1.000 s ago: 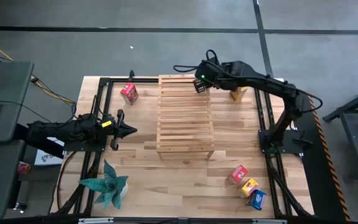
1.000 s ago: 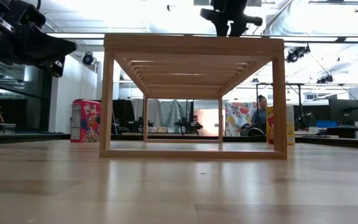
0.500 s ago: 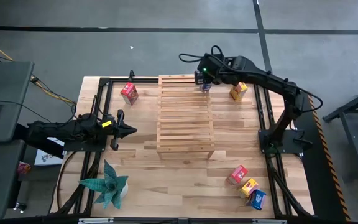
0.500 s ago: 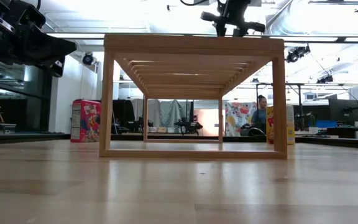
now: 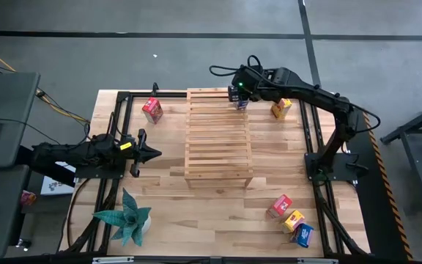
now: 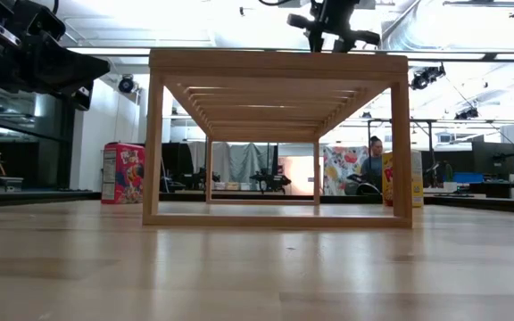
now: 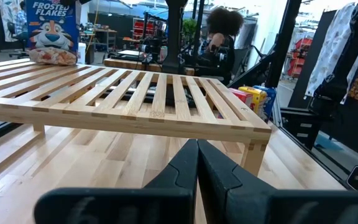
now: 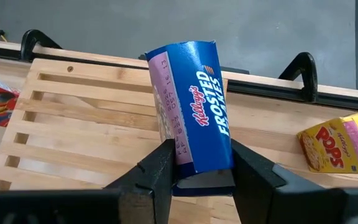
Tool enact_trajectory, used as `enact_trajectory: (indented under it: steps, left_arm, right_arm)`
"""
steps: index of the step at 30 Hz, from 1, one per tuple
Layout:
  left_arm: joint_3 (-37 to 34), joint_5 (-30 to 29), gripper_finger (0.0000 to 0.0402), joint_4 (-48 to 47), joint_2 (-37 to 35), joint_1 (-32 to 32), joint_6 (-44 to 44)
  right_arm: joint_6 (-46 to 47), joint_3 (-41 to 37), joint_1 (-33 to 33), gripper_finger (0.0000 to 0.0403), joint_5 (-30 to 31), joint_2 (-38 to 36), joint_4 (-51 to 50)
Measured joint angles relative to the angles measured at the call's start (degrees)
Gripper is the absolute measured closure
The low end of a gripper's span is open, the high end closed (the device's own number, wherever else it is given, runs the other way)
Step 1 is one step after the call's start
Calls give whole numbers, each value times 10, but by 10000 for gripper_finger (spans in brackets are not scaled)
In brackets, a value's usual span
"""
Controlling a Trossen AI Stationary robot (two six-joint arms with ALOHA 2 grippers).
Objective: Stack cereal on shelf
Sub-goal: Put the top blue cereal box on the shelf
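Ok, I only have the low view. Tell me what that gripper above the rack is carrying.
Observer: The right gripper is shut on a blue Frosted Flakes box.
Operator: Give me its spot on the rack.
Observer: In the high view it is over the shelf top's corner nearest the yellow Pops box.
Operator: Now report the left gripper.
Observer: The left gripper is shut and empty, and it points at the shelf's side.
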Motion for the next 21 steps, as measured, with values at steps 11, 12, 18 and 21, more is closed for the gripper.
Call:
enact_trajectory:
  steps: [11, 12, 18, 21]
  left_arm:
    - [0, 0, 402, 0, 0, 0, 0]
    - [0, 0, 402, 0, 0, 0, 0]
    - [0, 0, 401, 0, 0, 0, 0]
    - [0, 0, 401, 0, 0, 0, 0]
  right_arm:
    - [-15, 0, 0, 212, 2, 0, 0]
    - [-15, 0, 0, 207, 2, 0, 0]
    - [-26, 0, 4, 195, 0, 0, 13]
    - [-37, 0, 7, 194, -4, 0, 29]
